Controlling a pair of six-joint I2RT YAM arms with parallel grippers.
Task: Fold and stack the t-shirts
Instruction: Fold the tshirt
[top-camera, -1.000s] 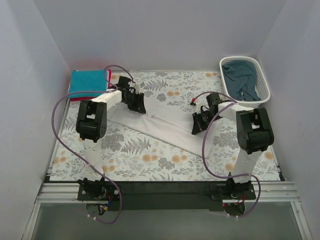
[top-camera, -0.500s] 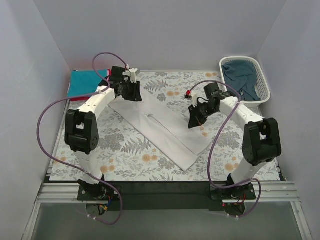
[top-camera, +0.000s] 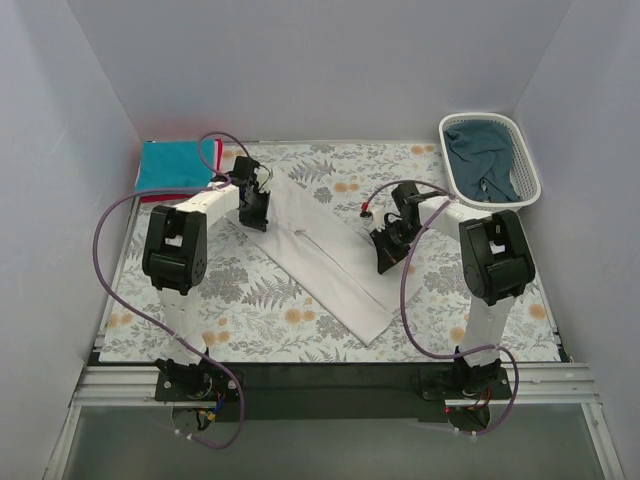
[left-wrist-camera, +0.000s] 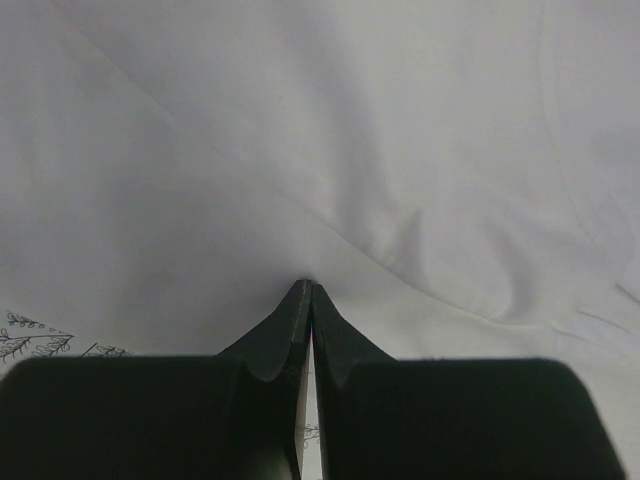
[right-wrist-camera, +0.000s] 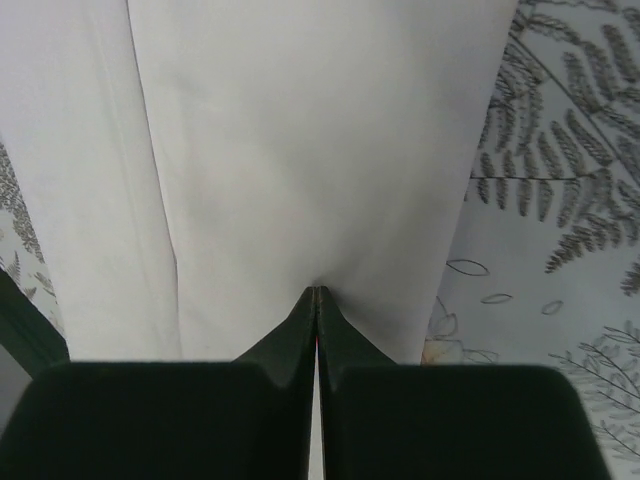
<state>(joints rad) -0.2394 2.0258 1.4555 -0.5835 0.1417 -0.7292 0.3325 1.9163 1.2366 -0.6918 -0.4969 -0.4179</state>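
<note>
The white t-shirt (top-camera: 322, 258) lies as a long folded strip slanting from the far left to the near middle of the floral tablecloth. My left gripper (top-camera: 254, 212) is at its far left end, shut and empty on the white cloth (left-wrist-camera: 300, 150), with the jaw tips (left-wrist-camera: 305, 286) pressed together. My right gripper (top-camera: 385, 252) is at the strip's right edge, shut and empty on the white cloth (right-wrist-camera: 320, 150) too. A folded bright teal t-shirt (top-camera: 170, 164) lies on a red t-shirt (top-camera: 214, 156) at the far left. A dark blue-teal t-shirt (top-camera: 480, 160) is in the basket.
The white slatted basket (top-camera: 530, 170) stands at the far right corner. The floral tablecloth (top-camera: 250, 310) covers the table and shows beside the shirt in the right wrist view (right-wrist-camera: 560, 200). Purple cables loop off both arms. Grey walls close in three sides.
Both grippers swung to the far side, then came back nearer and lower. The shirt went from a diagonal strip to a steeper one.
</note>
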